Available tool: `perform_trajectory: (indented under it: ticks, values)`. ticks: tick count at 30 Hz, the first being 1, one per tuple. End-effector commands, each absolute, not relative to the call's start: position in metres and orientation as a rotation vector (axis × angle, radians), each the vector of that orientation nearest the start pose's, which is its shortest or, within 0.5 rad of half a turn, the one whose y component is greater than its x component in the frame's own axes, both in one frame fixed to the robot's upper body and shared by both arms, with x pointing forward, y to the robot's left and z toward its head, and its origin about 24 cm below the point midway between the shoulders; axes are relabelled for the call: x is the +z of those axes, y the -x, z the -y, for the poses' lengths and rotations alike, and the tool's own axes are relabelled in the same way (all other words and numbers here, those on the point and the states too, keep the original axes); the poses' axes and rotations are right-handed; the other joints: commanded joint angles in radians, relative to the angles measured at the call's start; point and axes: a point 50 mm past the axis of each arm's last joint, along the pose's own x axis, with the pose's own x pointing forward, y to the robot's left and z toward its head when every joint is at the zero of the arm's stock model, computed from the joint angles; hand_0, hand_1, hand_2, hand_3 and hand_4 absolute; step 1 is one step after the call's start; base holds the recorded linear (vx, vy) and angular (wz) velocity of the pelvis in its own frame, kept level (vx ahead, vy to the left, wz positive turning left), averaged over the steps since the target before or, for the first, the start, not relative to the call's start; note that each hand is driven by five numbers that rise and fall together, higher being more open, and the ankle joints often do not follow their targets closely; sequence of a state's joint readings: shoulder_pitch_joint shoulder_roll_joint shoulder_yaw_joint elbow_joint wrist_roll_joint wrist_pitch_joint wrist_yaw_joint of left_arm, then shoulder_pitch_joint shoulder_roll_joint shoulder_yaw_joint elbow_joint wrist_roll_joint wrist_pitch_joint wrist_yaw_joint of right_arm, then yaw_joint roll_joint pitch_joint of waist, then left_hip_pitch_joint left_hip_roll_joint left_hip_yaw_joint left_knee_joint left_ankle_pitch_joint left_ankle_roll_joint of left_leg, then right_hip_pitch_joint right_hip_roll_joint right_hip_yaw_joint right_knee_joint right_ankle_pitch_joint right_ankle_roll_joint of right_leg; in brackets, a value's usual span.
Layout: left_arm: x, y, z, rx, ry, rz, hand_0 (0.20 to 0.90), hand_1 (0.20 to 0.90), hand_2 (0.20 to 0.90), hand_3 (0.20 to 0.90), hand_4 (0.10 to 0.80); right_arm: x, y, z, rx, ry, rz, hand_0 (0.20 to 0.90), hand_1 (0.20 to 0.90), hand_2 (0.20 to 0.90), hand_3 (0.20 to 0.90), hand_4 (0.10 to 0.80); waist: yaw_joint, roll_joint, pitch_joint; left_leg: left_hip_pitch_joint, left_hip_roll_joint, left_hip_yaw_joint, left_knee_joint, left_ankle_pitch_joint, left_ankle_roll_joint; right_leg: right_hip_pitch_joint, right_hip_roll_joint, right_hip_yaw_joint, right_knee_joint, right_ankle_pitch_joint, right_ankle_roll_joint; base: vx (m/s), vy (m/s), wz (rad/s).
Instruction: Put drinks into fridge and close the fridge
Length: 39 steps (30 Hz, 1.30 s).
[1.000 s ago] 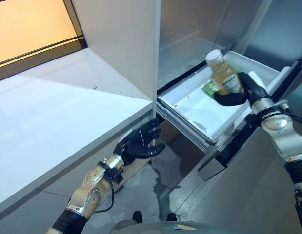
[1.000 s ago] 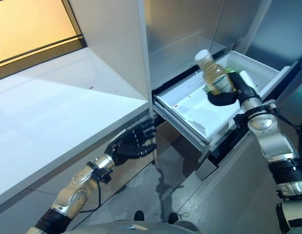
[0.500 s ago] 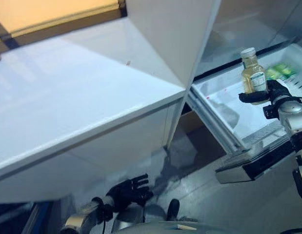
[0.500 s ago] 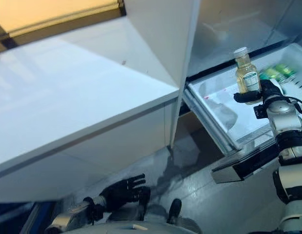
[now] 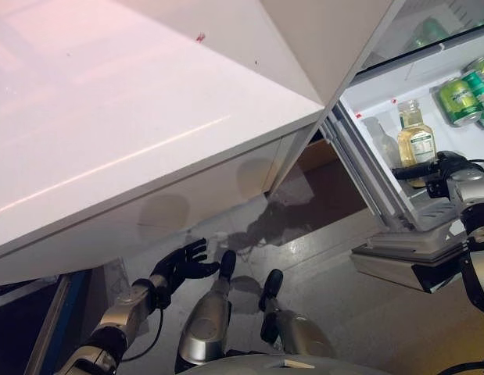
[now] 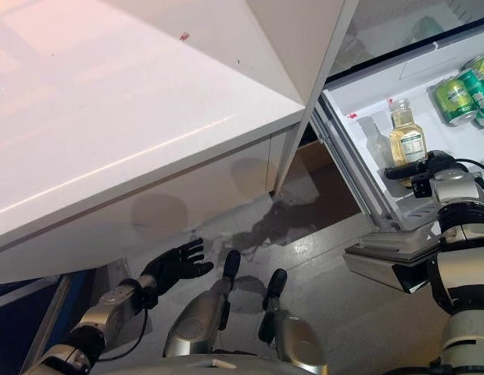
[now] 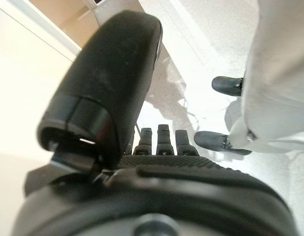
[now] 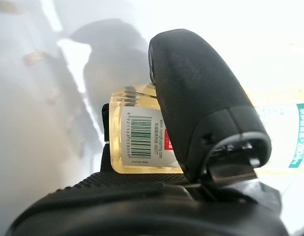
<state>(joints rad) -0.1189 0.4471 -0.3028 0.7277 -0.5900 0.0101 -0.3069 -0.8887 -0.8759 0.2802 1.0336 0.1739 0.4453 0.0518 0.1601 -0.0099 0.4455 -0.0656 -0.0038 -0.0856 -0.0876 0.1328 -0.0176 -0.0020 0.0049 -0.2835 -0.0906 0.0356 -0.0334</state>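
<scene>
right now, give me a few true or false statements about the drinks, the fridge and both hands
1. The right hand is curled round the bottle. True.
2. The bottle holds a dark red drink. False: it is pale yellow.
3. Green cans lie in the fridge drawer beyond the bottle. True.
4. The left hand holds a can. False: it is open, holds nothing and hangs low over the floor.
5. The fridge drawer is shut. False: it is pulled out, with the drinks in view.
</scene>
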Motion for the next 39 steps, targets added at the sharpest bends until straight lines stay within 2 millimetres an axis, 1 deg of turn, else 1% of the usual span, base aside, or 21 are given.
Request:
perform_trajectory:
  ticks: [1, 3, 4, 5, 9, 15, 18, 22, 25, 26, 27, 29, 30, 31, 32, 34, 36, 37, 38, 39]
  values:
    - [-0.076, -0.213, -0.222, -0.257, 0.134, -0.625, 0.900, 0.900, 0.900, 0.900, 0.800, 0.191, -0.325, 0.405, -0.567, 0.720, -0.575, 0.300, 0.300, 0.300, 0.200, 0.100, 0.001, 0.008, -0.026, -0.056, -0.011, 0.070, 0.099, -0.112, 0.025, -0.087, -0.048, 0.024, 0.157, -0.047, 0.050, 0.000, 0.000, 0.00]
    - [-0.076, -0.212, -0.224, -0.258, 0.131, -0.631, 0.900, 0.900, 0.900, 0.900, 0.800, 0.190, -0.321, 0.410, -0.540, 0.805, -0.648, 0.300, 0.300, 0.300, 0.200, 0.100, 0.002, 0.011, -0.016, -0.055, -0.012, 0.071, 0.102, -0.114, 0.027, -0.088, -0.048, 0.023, 0.162, -0.048, 0.050, 0.000, 0.000, 0.00]
    - [-0.076, -0.211, -0.225, -0.255, 0.126, -0.635, 0.900, 0.900, 0.900, 0.900, 0.800, 0.191, -0.319, 0.411, -0.507, 0.834, -0.685, 0.472, 0.472, 0.472, 0.400, 0.300, 0.002, 0.010, -0.012, -0.056, -0.012, 0.072, 0.103, -0.114, 0.027, -0.087, -0.048, 0.023, 0.162, -0.049, 0.050, 0.000, 0.000, 0.00]
    - [-0.077, -0.211, -0.228, -0.250, 0.118, -0.641, 0.900, 0.900, 0.900, 0.900, 0.800, 0.189, -0.316, 0.413, -0.465, 0.851, -0.741, 0.900, 0.900, 0.900, 0.900, 0.800, 0.003, 0.009, -0.006, -0.051, -0.012, 0.073, 0.104, -0.116, 0.026, -0.084, -0.048, 0.023, 0.164, -0.049, 0.050, 0.000, 0.000, 0.00]
    - [-0.079, -0.206, -0.234, -0.246, 0.089, -0.672, 0.900, 0.900, 0.900, 0.900, 0.800, 0.195, -0.314, 0.415, -0.445, 0.826, -0.773, 0.900, 0.900, 0.900, 0.900, 0.800, 0.004, 0.001, -0.006, -0.046, -0.011, 0.068, 0.109, -0.117, 0.027, -0.077, -0.045, 0.023, 0.167, -0.051, 0.049, 0.021, -0.011, 0.00]
    - [-0.082, -0.200, -0.241, -0.235, 0.053, -0.709, 0.900, 0.900, 0.900, 0.900, 0.800, 0.205, -0.306, 0.424, -0.449, 0.750, -0.760, 0.900, 0.900, 0.900, 0.900, 0.800, 0.007, -0.015, -0.012, -0.029, -0.009, 0.066, 0.107, -0.122, 0.024, -0.060, -0.041, 0.022, 0.166, -0.054, 0.050, 0.025, -0.019, 0.00]
    - [-0.085, -0.196, -0.243, -0.242, 0.039, -0.729, 0.900, 0.900, 0.900, 0.900, 0.800, 0.209, -0.307, 0.423, -0.433, 0.652, -0.709, 0.900, 0.900, 0.900, 0.900, 0.800, 0.006, -0.022, -0.018, -0.018, -0.007, 0.068, 0.102, -0.123, 0.024, -0.050, -0.039, 0.024, 0.163, -0.055, 0.049, 0.000, 0.000, 0.00]
    - [-0.090, -0.189, -0.246, -0.227, 0.036, -0.755, 0.900, 0.900, 0.900, 0.900, 0.800, 0.216, -0.311, 0.418, -0.388, 0.597, -0.619, 0.900, 0.900, 0.900, 0.900, 0.800, -0.004, -0.035, -0.044, 0.004, -0.006, 0.074, 0.089, -0.128, 0.024, -0.033, -0.033, 0.033, 0.150, -0.056, 0.051, -0.009, 0.024, 0.00]
    - [-0.099, -0.177, -0.251, -0.190, 0.039, -0.803, 0.900, 0.900, 0.900, 0.900, 0.800, 0.225, -0.310, 0.417, -0.358, 0.668, -0.589, 0.900, 0.900, 0.900, 0.900, 0.800, -0.020, -0.057, -0.088, 0.035, -0.005, 0.085, 0.070, -0.131, 0.024, -0.015, -0.031, 0.044, 0.144, -0.060, 0.054, -0.007, 0.048, -0.08]
    - [-0.102, -0.173, -0.253, -0.172, 0.034, -0.826, 0.900, 0.900, 0.900, 0.900, 0.800, 0.231, -0.308, 0.419, -0.356, 0.740, -0.581, 0.900, 0.900, 0.900, 0.900, 0.800, -0.029, -0.068, -0.113, 0.046, -0.006, 0.090, 0.066, -0.133, 0.024, -0.007, -0.031, 0.050, 0.142, -0.061, 0.057, -0.016, 0.041, -0.15]
    - [-0.104, -0.172, -0.253, -0.163, 0.032, -0.835, 0.900, 0.900, 0.900, 0.900, 0.800, 0.235, -0.307, 0.420, -0.360, 0.769, -0.579, 0.900, 0.900, 0.900, 0.900, 0.800, -0.034, -0.073, -0.124, 0.051, -0.007, 0.093, 0.064, -0.134, 0.024, -0.003, -0.031, 0.053, 0.141, -0.062, 0.058, -0.011, 0.056, -0.18]
    - [-0.110, -0.164, -0.255, -0.130, 0.030, -0.874, 0.900, 0.900, 0.900, 0.900, 0.800, 0.253, -0.305, 0.418, -0.361, 0.848, -0.549, 0.900, 0.900, 0.900, 0.900, 0.800, -0.053, -0.085, -0.165, 0.072, -0.009, 0.106, 0.059, -0.138, 0.024, 0.012, -0.031, 0.066, 0.134, -0.062, 0.062, -0.010, 0.060, -0.11]
    - [-0.111, -0.162, -0.256, -0.120, 0.030, -0.885, 0.900, 0.900, 0.900, 0.900, 0.800, 0.258, -0.305, 0.417, -0.362, 0.862, -0.536, 0.900, 0.900, 0.900, 0.900, 0.800, -0.059, -0.088, -0.177, 0.078, -0.010, 0.111, 0.058, -0.139, 0.024, 0.016, -0.031, 0.070, 0.133, -0.062, 0.063, 0.000, 0.078, -0.21]
    - [-0.114, -0.159, -0.257, -0.099, 0.031, -0.910, 0.900, 0.900, 0.900, 0.900, 0.800, 0.270, -0.304, 0.414, -0.360, 0.881, -0.509, 0.900, 0.900, 0.900, 0.900, 0.800, -0.072, -0.090, -0.202, 0.091, -0.011, 0.121, 0.059, -0.144, 0.024, 0.024, -0.031, 0.080, 0.133, -0.063, 0.066, 0.005, 0.068, -0.26]
    - [-0.115, -0.158, -0.258, -0.094, 0.030, -0.918, 0.900, 0.900, 0.900, 0.900, 0.800, 0.274, -0.304, 0.413, -0.362, 0.886, -0.494, 0.900, 0.900, 0.900, 0.900, 0.800, -0.076, -0.091, -0.210, 0.095, -0.011, 0.125, 0.060, -0.146, 0.024, 0.026, -0.032, 0.083, 0.134, -0.063, 0.067, 0.012, 0.074, -0.33]
    - [-0.118, -0.152, -0.262, -0.070, 0.028, -0.954, 0.900, 0.900, 0.900, 0.900, 0.800, 0.290, -0.302, 0.408, -0.369, 0.898, -0.445, 0.900, 0.900, 0.900, 0.900, 0.800, -0.096, -0.093, -0.247, 0.110, -0.013, 0.140, 0.065, -0.155, 0.025, 0.036, -0.031, 0.097, 0.136, -0.067, 0.069, 0.033, 0.064, -0.26]
    - [-0.122, -0.147, -0.263, -0.047, 0.032, -0.983, 0.900, 0.900, 0.900, 0.900, 0.800, 0.301, -0.300, 0.405, -0.392, 0.894, -0.379, 0.900, 0.900, 0.900, 0.900, 0.800, -0.111, -0.092, -0.279, 0.125, -0.014, 0.153, 0.068, -0.163, 0.026, 0.046, -0.030, 0.109, 0.135, -0.070, 0.070, 0.066, 0.059, -0.28]
    - [-0.125, -0.142, -0.265, -0.031, 0.038, -1.005, 0.900, 0.900, 0.900, 0.900, 0.800, 0.309, -0.298, 0.403, -0.418, 0.868, -0.321, 0.900, 0.900, 0.900, 0.900, 0.800, -0.121, -0.091, -0.301, 0.138, -0.015, 0.160, 0.068, -0.170, 0.027, 0.056, -0.028, 0.118, 0.133, -0.074, 0.071, 0.063, 0.037, -0.30]
    - [-0.125, -0.142, -0.265, -0.029, 0.039, -1.007, 0.900, 0.900, 0.900, 0.900, 0.800, 0.310, -0.298, 0.403, -0.422, 0.864, -0.312, 0.900, 0.900, 0.900, 0.900, 0.800, -0.122, -0.091, -0.304, 0.140, -0.015, 0.161, 0.068, -0.172, 0.027, 0.057, -0.028, 0.119, 0.133, -0.074, 0.071, 0.060, 0.037, -0.34]
    - [-0.127, -0.138, -0.265, -0.021, 0.043, -1.023, 0.900, 0.900, 0.900, 0.900, 0.800, 0.316, -0.297, 0.401, -0.450, 0.818, -0.235, 0.900, 0.900, 0.900, 0.900, 0.800, -0.132, -0.089, -0.318, 0.150, -0.015, 0.166, 0.068, -0.179, 0.028, 0.065, -0.027, 0.127, 0.132, -0.078, 0.072, 0.049, 0.031, -0.34]
